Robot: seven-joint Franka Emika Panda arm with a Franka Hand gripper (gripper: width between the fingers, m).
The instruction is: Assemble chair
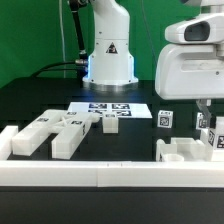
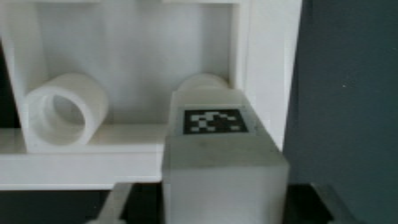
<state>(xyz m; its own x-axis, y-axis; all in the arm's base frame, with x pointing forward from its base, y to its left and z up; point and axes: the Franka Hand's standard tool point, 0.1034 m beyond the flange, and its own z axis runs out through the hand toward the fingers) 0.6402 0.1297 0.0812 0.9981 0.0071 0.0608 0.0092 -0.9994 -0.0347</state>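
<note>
Tagged chair piece [image 2: 217,165], possibly a leg

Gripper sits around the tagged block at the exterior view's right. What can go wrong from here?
1. The gripper flanks the tagged block and has closed on it. The block may slip or twist when lifted.
2. The block stands near the white frame piece with a round part inside it. Lifting could snag or shift them.
</note>
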